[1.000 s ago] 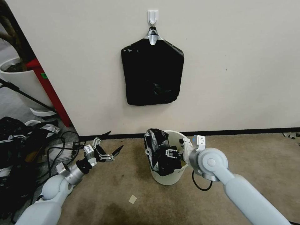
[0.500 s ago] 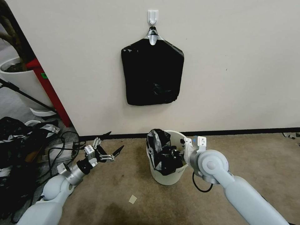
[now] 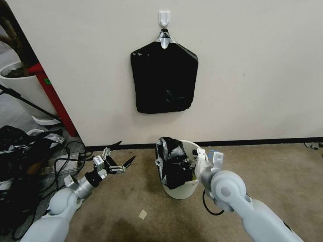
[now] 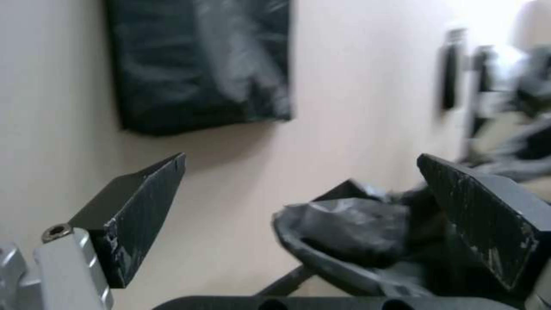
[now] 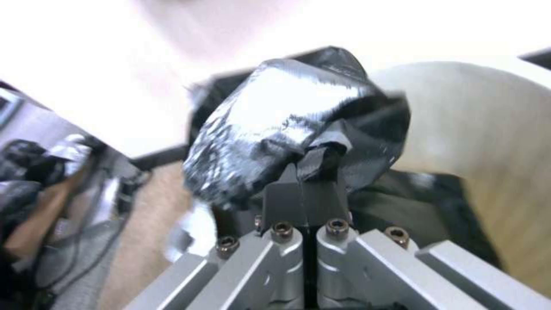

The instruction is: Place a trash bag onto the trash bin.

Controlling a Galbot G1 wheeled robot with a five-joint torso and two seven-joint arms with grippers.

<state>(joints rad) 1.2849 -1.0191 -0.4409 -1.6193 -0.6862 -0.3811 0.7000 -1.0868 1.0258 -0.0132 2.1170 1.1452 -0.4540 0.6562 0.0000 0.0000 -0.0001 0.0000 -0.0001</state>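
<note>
The cream-white trash bin (image 3: 181,191) stands on the carpet by the wall. A crinkly black trash bag (image 3: 171,161) bulges out of its mouth and hangs over the rim on the left-arm side. My right gripper (image 3: 191,163) reaches into the bin from the other side. In the right wrist view the right gripper (image 5: 313,170) is shut on a fold of the trash bag (image 5: 275,125), with the bin's wall (image 5: 488,129) behind. My left gripper (image 3: 118,158) hovers open over the carpet, well apart from the bin. The left wrist view looks past its spread fingers (image 4: 143,215) at the trash bag (image 4: 350,228).
A flat black pack of bags (image 3: 164,79) hangs from a white hook (image 3: 164,16) above the bin. Cables and dark clutter (image 3: 30,158) lie beside the left arm, with a white plant pot (image 3: 20,84) behind. A paper scrap (image 3: 143,214) lies on the carpet.
The right arm shifted, and the bag's bulge moved a little toward the left-arm side over the rim. The left gripper crept slightly toward the bin, staying open.
</note>
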